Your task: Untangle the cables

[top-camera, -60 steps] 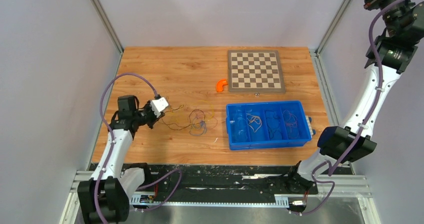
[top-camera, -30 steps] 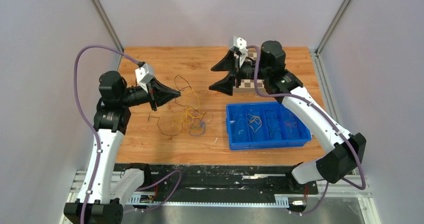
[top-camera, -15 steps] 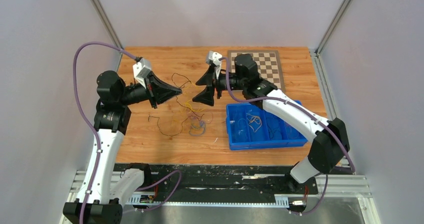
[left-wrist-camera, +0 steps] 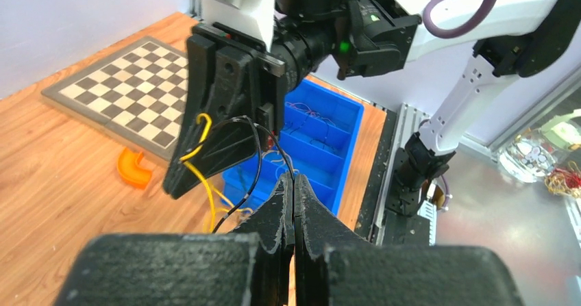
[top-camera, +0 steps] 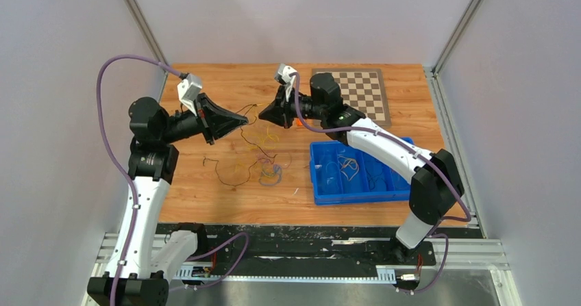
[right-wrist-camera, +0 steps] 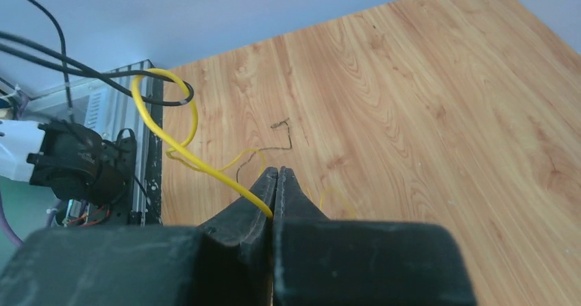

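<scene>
Cables (top-camera: 269, 174) in a tangle: left jaws clenched on the black cable (left-wrist-camera: 255, 157), right jaws clenched on the yellow cable (right-wrist-camera: 199, 166).

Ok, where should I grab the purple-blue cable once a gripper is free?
Probably the near edge of the purple-blue cable, coming straight down from above: it lies coiled flat on the table, with bare wood on its near side and the tangle crowding its far side.

Chessboard (top-camera: 366, 90), orange curved piece (left-wrist-camera: 133, 169) near it, blue divided bin (top-camera: 363, 198), wooden table (top-camera: 226, 87)
</scene>
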Motion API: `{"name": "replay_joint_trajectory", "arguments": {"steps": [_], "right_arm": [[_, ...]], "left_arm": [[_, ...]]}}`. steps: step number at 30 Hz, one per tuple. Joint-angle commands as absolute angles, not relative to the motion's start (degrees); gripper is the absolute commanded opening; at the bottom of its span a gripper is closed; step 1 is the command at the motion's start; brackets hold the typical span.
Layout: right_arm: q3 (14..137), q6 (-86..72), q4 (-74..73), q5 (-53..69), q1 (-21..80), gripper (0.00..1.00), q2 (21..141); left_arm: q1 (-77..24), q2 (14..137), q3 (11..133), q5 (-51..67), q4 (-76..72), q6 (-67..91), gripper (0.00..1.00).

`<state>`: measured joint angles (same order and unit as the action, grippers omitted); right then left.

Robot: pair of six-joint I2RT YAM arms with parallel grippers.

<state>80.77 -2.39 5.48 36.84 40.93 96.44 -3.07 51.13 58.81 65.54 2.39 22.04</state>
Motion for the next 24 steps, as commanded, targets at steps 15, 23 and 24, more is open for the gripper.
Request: {"name": "replay_joint_trajectory", "arguments": {"steps": [15, 23, 24], "right_arm": [[71.01, 13.03, -8.7, 29.19, 18.75, 0.0, 95.77], [75.18, 11.07, -9.49, 30.19, 15.55, 0.0, 96.82], [75.84, 10.81, -9.49, 30.8, 15.47, 0.0, 96.51]], "left_arm": [[14.62, 54.01, 77.3, 63.97, -17.46, 48.69, 0.0], [28.58, 57.41, 80.04, 56.27, -24.22, 59.53, 0.0], [29.19, 57.75, 79.51, 55.95, -22.6, 58.24, 0.0]]}}
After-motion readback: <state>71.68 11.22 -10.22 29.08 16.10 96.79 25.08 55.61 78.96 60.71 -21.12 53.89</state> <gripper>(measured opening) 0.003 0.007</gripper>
